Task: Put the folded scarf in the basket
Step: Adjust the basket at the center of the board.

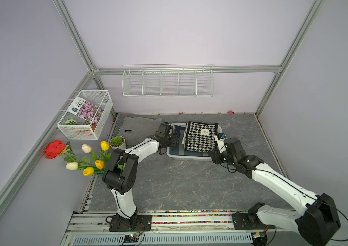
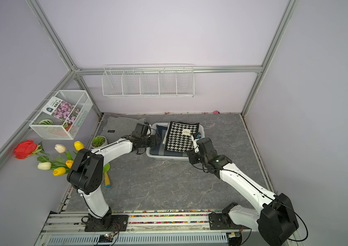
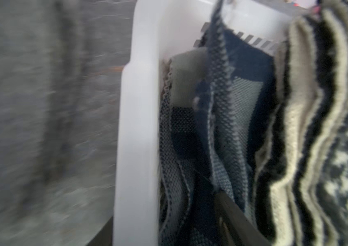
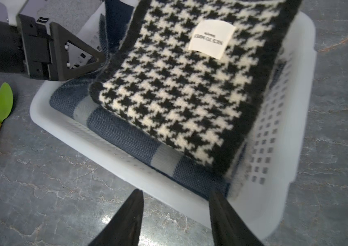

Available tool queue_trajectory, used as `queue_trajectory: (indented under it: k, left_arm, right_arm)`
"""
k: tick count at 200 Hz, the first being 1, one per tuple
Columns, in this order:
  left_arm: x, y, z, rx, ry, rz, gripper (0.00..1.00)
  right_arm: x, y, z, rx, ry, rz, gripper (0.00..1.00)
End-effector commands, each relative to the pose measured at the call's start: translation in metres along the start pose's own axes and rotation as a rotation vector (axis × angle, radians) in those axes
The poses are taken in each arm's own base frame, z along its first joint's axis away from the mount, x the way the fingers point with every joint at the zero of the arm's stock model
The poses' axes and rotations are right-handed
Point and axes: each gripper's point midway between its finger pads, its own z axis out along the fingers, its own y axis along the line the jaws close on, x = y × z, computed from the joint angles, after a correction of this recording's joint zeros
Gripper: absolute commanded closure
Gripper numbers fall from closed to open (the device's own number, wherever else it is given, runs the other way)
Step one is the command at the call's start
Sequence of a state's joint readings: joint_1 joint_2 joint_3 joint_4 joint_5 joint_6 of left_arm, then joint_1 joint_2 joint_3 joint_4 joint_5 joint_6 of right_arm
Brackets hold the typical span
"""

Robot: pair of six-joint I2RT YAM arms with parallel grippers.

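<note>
The scarf (image 1: 200, 138), a black-and-white houndstooth fold with a white label (image 4: 211, 38) on top, lies in the basket (image 1: 186, 158). It rests on a blue scarf (image 4: 126, 132) that fills the base. In both top views it sits toward the basket's right side, and its far edge rides up to the far rim. Its right edge lies mostly clear of the perforated right wall (image 4: 296, 106).

The right gripper (image 4: 175, 193) hovers over the basket's near rim, just outside it. Its jaws are spread with nothing between them.

The left gripper (image 4: 98, 60) reaches in over the basket's left wall, one finger's tip just beside the scarf's left edge. The blurred left wrist view shows a finger (image 3: 232, 213) inside the basket against the blue scarf. A dark shape outside the rim (image 3: 136, 127) looks like the other finger, so the jaws appear apart and pinch nothing.

A grey cloth (image 1: 139, 127) lies left of the basket. A green trowel (image 2: 107, 179) lies farther left and nearer the arm bases.
</note>
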State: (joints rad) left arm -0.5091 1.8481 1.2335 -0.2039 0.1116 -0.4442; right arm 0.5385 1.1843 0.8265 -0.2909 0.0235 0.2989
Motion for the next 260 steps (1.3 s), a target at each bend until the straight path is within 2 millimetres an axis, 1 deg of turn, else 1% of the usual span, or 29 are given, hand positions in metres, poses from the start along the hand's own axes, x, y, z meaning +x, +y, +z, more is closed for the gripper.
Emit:
queue_trajectory:
  k: [1,29,41,49,65,93,109,128,146,161,171,179,189,207,220,237,253,260]
  left_arm:
    - [0.018,-0.029,0.020,0.094,0.060,-0.007,0.41]
    - [0.023,-0.055,0.031,0.142,0.070,-0.003,0.41]
    - [0.023,-0.062,0.034,0.155,0.079,-0.004,0.40]
    - [0.023,-0.063,0.034,0.156,0.083,-0.007,0.40]
    - [0.022,-0.059,0.031,0.131,0.077,-0.003,0.40]
    - [0.017,-0.054,0.014,0.098,0.051,0.022,0.40]
    - [0.018,-0.053,0.004,0.094,0.044,0.029,0.44]
    - [0.024,-0.051,-0.002,0.097,0.054,0.032,0.49]
    - [0.026,-0.043,-0.007,0.063,0.044,0.039,0.50]
    - [0.022,-0.033,-0.015,0.002,0.017,0.047,0.49]
    - [0.014,-0.029,-0.021,-0.033,-0.013,0.053,0.47]
    - [0.007,-0.029,-0.029,-0.046,-0.041,0.053,0.45]
    - [-0.004,-0.037,-0.037,-0.024,-0.083,0.059,0.41]
    - [-0.018,-0.062,-0.047,0.086,-0.129,0.088,0.37]
    - [-0.020,-0.077,-0.042,0.152,-0.112,0.095,0.36]
    - [-0.017,-0.086,-0.028,0.181,-0.066,0.116,0.35]
    - [-0.009,-0.081,-0.009,0.152,-0.008,0.126,0.35]
    - [-0.003,-0.075,0.000,0.124,0.019,0.129,0.35]
  right_arm:
    - [-0.001,0.000,-0.002,0.006,-0.015,0.006,0.45]
    - [0.000,0.001,-0.001,0.005,-0.009,0.005,0.45]
    - [0.000,0.002,0.000,0.003,-0.004,0.004,0.45]
    - [0.001,0.002,0.000,0.004,-0.002,0.003,0.45]
    - [0.001,0.001,0.000,0.007,-0.002,0.001,0.45]
    - [0.003,0.001,0.003,0.014,0.008,-0.002,0.45]
    - [0.005,0.000,0.007,0.019,0.021,-0.002,0.45]
    - [0.008,0.000,0.011,0.028,0.041,-0.013,0.45]
    - [0.009,0.002,0.012,0.035,0.048,-0.026,0.45]
    - [0.008,0.003,0.013,0.034,0.047,-0.032,0.45]
    - [0.009,0.003,0.013,0.039,0.049,-0.035,0.45]
    - [0.009,0.002,0.013,0.042,0.048,-0.037,0.45]
    - [0.009,0.002,0.013,0.045,0.048,-0.039,0.45]
    - [0.009,0.003,0.013,0.048,0.049,-0.046,0.44]
    - [0.009,0.004,0.012,0.049,0.049,-0.049,0.45]
    - [0.008,0.004,0.012,0.049,0.048,-0.050,0.44]
    - [0.009,0.004,0.012,0.047,0.051,-0.052,0.44]
    - [0.009,0.005,0.012,0.045,0.052,-0.053,0.44]
